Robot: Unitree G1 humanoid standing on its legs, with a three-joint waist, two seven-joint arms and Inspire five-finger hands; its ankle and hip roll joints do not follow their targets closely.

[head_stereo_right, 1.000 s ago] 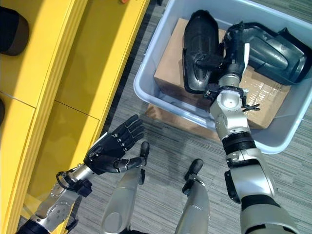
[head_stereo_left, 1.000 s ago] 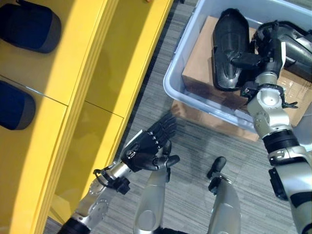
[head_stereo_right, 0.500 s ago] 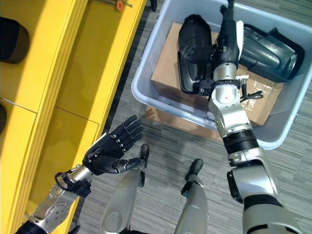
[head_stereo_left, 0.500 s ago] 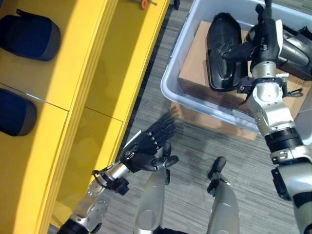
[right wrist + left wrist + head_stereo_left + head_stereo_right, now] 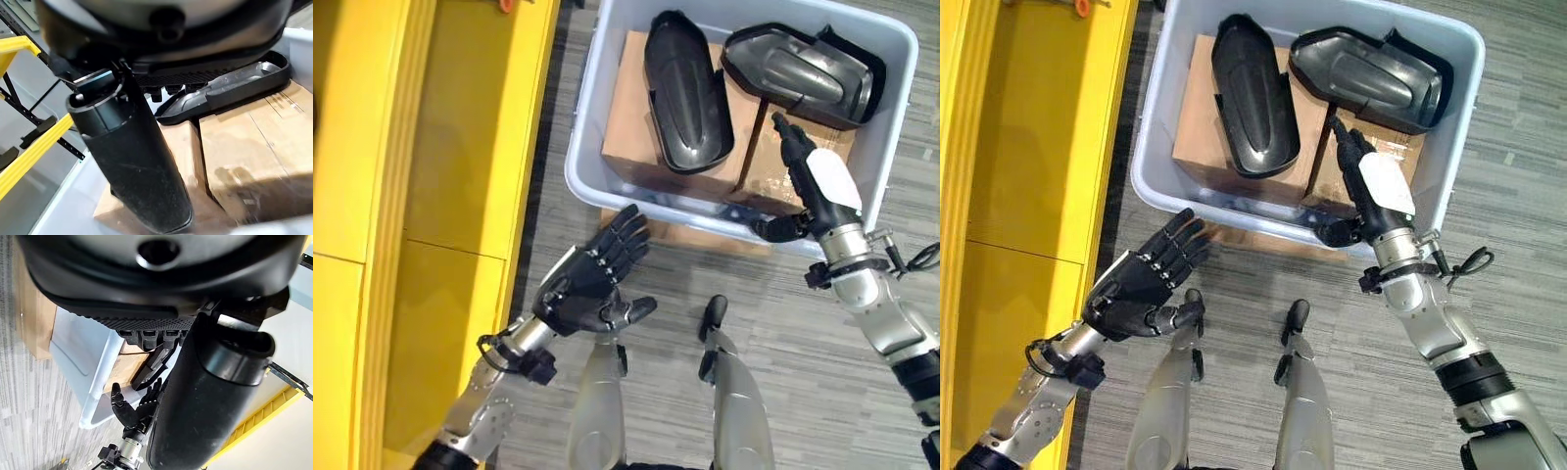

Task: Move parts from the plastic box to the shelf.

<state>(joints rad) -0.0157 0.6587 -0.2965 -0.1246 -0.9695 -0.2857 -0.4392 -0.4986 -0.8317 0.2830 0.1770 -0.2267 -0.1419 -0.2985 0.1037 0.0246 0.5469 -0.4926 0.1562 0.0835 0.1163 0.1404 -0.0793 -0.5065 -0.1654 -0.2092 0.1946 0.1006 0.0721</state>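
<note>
Yellow shelf (image 5: 460, 147) is running down the left side of the head views, its flat surfaces standing bare where they show, with a small orange-red item (image 5: 1083, 7) lying at its far edge. Grey carpeted floor (image 5: 803, 392) is lying between shelf and box.

Left robot hand (image 5: 587, 284) is hovering over the floor, between the shelf and the near wall of the plastic box (image 5: 891, 39). Its fingers are spreading straight and apart, thumb sticking out to the side, palm empty, touching nothing.

The pale plastic box is sitting on a cardboard carton, with a brown cardboard edge (image 5: 685, 235) showing under its near wall. Inside, two brown cardboard cartons (image 5: 1197, 108) are lying side by side and carrying the parts. Left black part (image 5: 685, 93), long and shell-shaped, is lying hollow side up on the left carton. Right black part (image 5: 803, 73), broader and mirror-housing shaped, is resting across the far right of the box, just beside the first; whether the two are touching I cannot tell.

Right robot hand (image 5: 808, 186) is reaching over the near right wall of the box, fingers extending straight towards the right black part, thumb held apart below them. It is gripping nothing; fingertips are sitting near that part's near edge, contact unclear. In the right wrist view the right part (image 5: 234, 88) is lying just past the hand on the cartons.
</note>
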